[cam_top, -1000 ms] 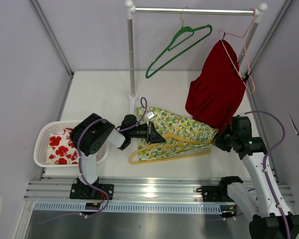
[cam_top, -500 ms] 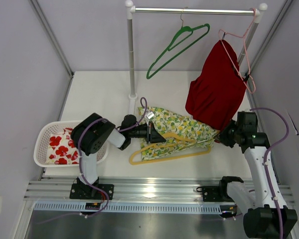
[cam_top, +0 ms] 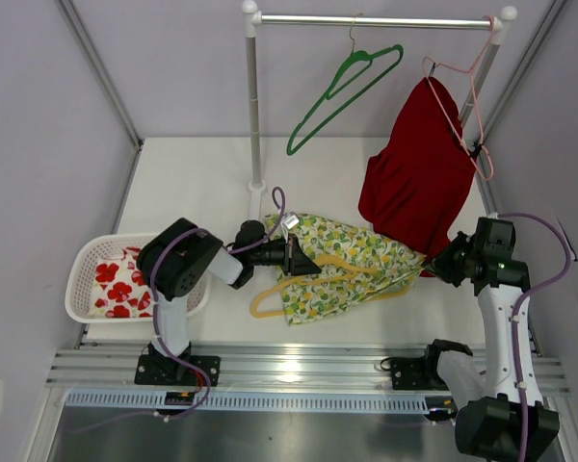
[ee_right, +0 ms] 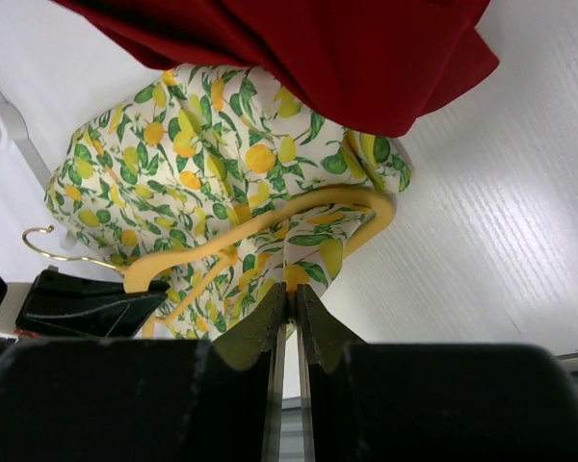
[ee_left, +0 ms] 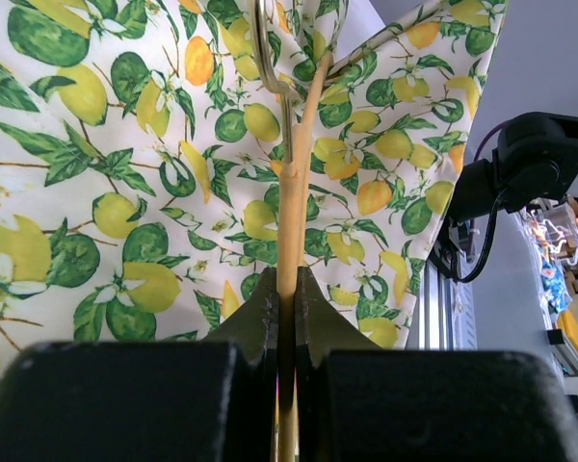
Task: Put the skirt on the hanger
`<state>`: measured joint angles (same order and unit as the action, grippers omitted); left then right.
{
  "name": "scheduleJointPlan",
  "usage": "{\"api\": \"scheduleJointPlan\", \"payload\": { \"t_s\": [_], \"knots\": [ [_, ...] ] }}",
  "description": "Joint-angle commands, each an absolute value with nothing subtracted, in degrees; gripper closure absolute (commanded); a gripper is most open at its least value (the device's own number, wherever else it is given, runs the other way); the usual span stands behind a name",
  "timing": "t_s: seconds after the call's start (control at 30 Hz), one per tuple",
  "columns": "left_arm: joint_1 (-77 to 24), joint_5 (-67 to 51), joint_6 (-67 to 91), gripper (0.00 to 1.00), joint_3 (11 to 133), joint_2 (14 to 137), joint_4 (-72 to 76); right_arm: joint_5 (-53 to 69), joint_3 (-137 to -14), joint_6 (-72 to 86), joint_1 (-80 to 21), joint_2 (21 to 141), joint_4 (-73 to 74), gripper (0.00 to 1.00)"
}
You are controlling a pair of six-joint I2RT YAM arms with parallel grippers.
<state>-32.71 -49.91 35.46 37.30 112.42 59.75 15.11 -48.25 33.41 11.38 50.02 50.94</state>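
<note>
left tool (ee_left: pixel 287 289) is clamped tight on the yellow hanger (ee_left: pixel 291 202) just below its hook (ee_left: pixel 265 48). prob to pin the hanger flat on the counter (cam_top: pixel 193 183) so it can't slide while cloth gets worked over it.

right tool (ee_right: pixel 291 294) has its tips nearly together w/ a fold of the lemon-print skirt (cam_top: pixel 352 252) nipped between them, at the skirt's edge nearest that arm. looks like a pull grip, for drawing the fabric along or over the hanger arm.

skirt lies centre of the top view, on the counter, draped across the hanger. parts of the hanger show on top of the print and parts go under it, so it's threaded only partway imo, not hung yet. its upper right edge sits under the hem of the red garment (cam_top: pixel 414 183) hanging from the rail.

hanger's long axis runs approx left-right in the top view, dipping a bit at lower left, hook end toward the left tool. skirt's long axis follows the same line, spanning from one tool to the other.
</note>
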Motion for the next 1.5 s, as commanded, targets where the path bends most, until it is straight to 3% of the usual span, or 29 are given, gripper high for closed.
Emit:
{"api": "scheduleJointPlan", "payload": {
  "t_s": [0.0, 0.27, 0.5, 0.6, 0.7, 0.8, 1.0, 1.2, 1.47],
  "knots": [
    [-31.82, -47.99, 31.02, 1.0, 38.84, 113.9, 58.88, 17.75, -48.43, 31.64, 11.87, 48.78, 49.57, 0.88],
    [-31.9, -46.23, 32.17, 1.0, 43.5, 113.47, 57.31, 18.81, -43.33, 32.08, 11.43, 44.48, 50.36, 0.89],
    [-31.82, -46.14, 32.26, 1.0, 49.65, 113.38, 53.19, 13.29, -42.36, 33.83, 4.4, 43.68, 51.24, 0.87],
    [-31.82, -45.35, 30.42, 1.0, 49.49, 111.98, 50.9, 9.42, -42.71, 34.19, 1.06, 42.02, 52.47, 0.73],
    [-31.29, -45.09, 29.62, 1.0, 48.26, 109.95, 49.92, 5.63, -43.42, 34.36, -1.65, 41.31, 53.52, 0.47],
    [-31.2, -45.53, 29.09, 1.0, 47.02, 109.42, 49.05, 1.95, -44.47, 34.89, -5.35, 40.96, 53.7, 0.39],
    [-31.2, -47.28, 30.41, 1.0, 45.79, 110.83, 51.24, -6.05, -44.91, 41.21, -22.82, 42.79, 48.35, 0.4],
    [-31.2, -46.93, 29.09, 1.0, 44.65, 109.16, 48.78, -23.42, -49.29, 45.09, -45.84, 58.77, 40.52, 0.4],
    [-31.29, -46.85, 29.18, 1.0, 45.26, 109.07, 47.55, -25.4, -53.79, 39.29, -57.21, 74.16, 29.02, 0.38]
  ]
}}
